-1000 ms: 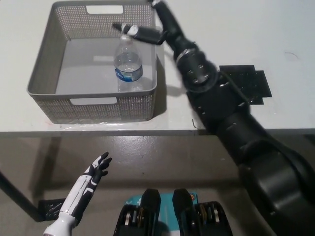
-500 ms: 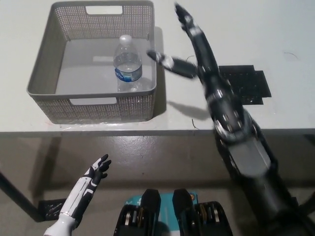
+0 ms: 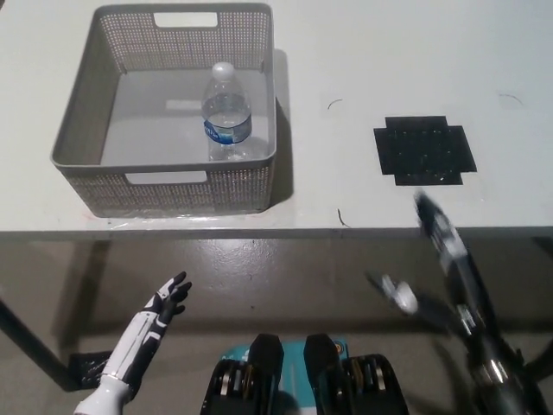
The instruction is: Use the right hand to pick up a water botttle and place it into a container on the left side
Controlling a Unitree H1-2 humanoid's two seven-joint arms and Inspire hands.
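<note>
One water bottle (image 3: 227,113) stands upright inside the single grey mesh basket (image 3: 76,138), toward the basket's right wall, at about 3 o'clock from the basket's middle. The bottle is clear with a white cap and a blue label band, and nothing touches it. The basket, with a cut-out handle in its near wall and another in its far wall, sits on the left part of the white table (image 3: 346,69), close to the table's near edge. One black square mat (image 3: 423,150) lies flat on the table well apart from the basket, at 3 o'clock from it.

The black right robot hand (image 3: 430,270) is below the table's near edge, at about 5 o'clock from the bottle, blurred, fingers spread apart and holding nothing. The white left robot hand (image 3: 164,301) rests low at 7 o'clock from the basket, over the floor (image 3: 285,277), fingers apart and empty.
</note>
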